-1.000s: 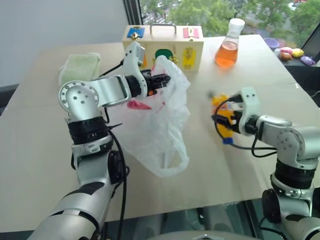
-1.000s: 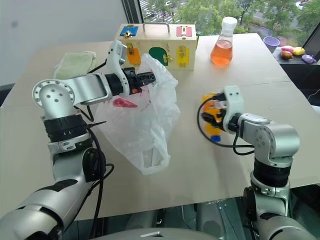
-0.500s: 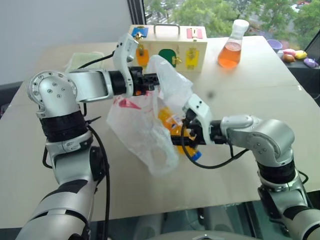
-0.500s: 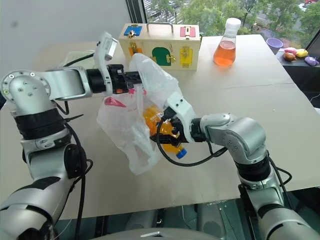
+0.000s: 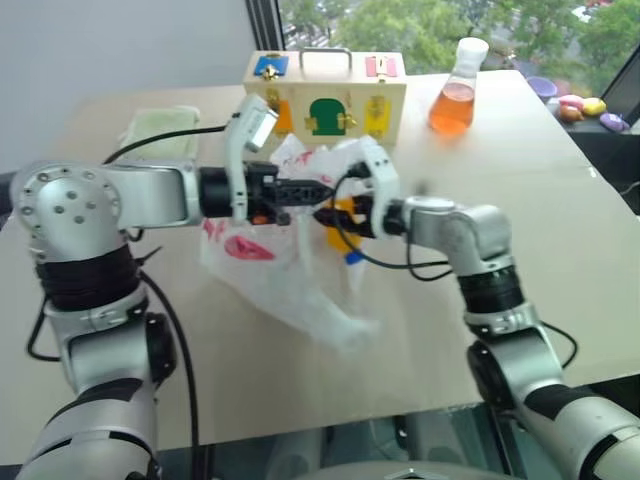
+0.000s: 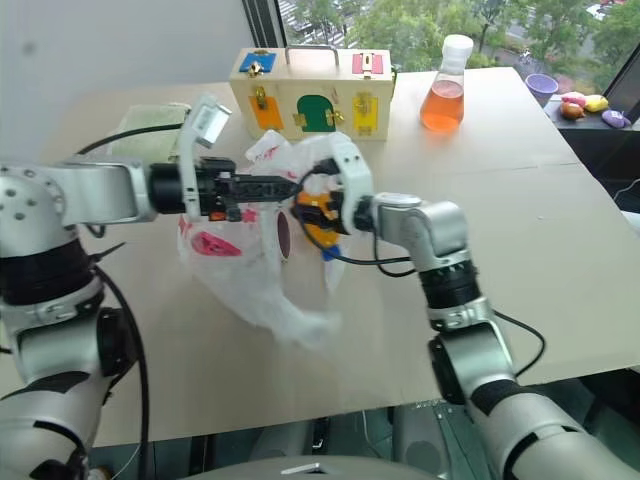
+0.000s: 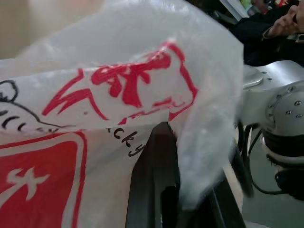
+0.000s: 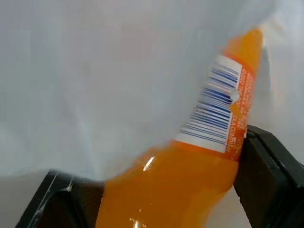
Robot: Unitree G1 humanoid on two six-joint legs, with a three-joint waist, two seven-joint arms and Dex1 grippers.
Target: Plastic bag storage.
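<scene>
The two head views look forward and down from above the near edge of the counter (image 5: 560, 200), slightly offset from each other; both share the wooden box (image 5: 330, 90) at the far side, with the plastic bag (image 5: 290, 270) just in front of it. The left wrist view sits very close against the bag's red lettering. The right wrist view looks along its end effector (image 8: 161, 190) at an orange bottle (image 8: 190, 166), also at close range.

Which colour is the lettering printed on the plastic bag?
Red, on the translucent white plastic bag. It shows best in the left wrist view.
</scene>
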